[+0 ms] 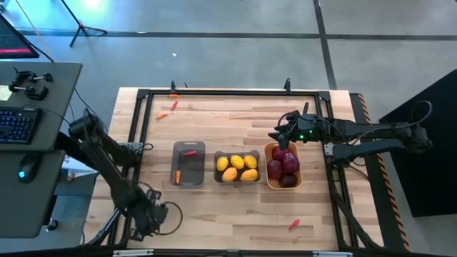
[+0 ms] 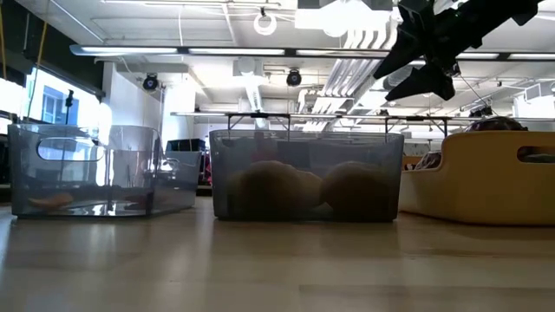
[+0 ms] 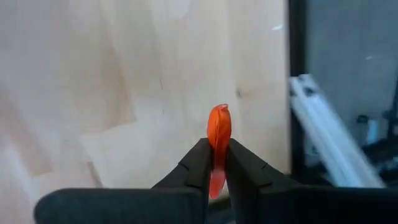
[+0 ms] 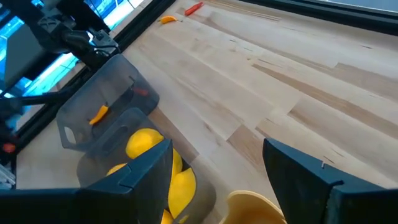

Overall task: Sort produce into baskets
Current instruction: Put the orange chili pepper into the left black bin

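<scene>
Place: a robot lab or workshop, not a home.
Ceiling: bare pipes and ducts (image 2: 260, 82) with strip lights, seen beyond the bins in the low view.
Floor: grey concrete (image 1: 228, 28) around the bench.
Bench: a wooden table (image 1: 235, 221) edged by a black metal frame (image 1: 228, 93).
Desk: beside the left claw's (image 3: 217, 168) arm, with a keyboard (image 1: 18, 123), a mouse (image 1: 26, 170) and a screen (image 1: 14, 39).
Stand: a tripod (image 1: 78, 25) on the floor, well beyond the left claw's arm.

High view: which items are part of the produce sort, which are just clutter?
Job: grey pepper bin; lemon bin; orange-yellow apple bin; loose peppers; pepper pinched in left gripper.
Clutter: keyboard; mouse; side desk.
</scene>
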Available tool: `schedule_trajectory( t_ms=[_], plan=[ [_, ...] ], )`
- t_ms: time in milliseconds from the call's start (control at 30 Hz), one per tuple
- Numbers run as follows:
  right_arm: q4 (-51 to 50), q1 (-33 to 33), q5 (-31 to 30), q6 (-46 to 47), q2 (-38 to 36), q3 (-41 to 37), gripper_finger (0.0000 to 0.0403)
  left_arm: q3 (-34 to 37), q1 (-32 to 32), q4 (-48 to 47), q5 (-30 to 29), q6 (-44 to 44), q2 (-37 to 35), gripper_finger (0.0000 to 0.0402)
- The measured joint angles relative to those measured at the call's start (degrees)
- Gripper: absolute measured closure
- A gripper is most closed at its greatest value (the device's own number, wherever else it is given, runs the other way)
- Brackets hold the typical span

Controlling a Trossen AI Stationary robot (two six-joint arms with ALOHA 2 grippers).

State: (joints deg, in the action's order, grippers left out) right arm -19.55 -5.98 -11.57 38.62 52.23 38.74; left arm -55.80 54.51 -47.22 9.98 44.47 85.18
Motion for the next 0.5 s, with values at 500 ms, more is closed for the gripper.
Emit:
schedule_trajectory(
  t_ms=[500],
  plan=[
    [-0.92, -0.02, -1.65, -1.56, 0.00, 0.00, 0.0163, -9.77, -31.51, -10.00, -31.73, -7.77, -12.30, 0.0363]
  ],
)
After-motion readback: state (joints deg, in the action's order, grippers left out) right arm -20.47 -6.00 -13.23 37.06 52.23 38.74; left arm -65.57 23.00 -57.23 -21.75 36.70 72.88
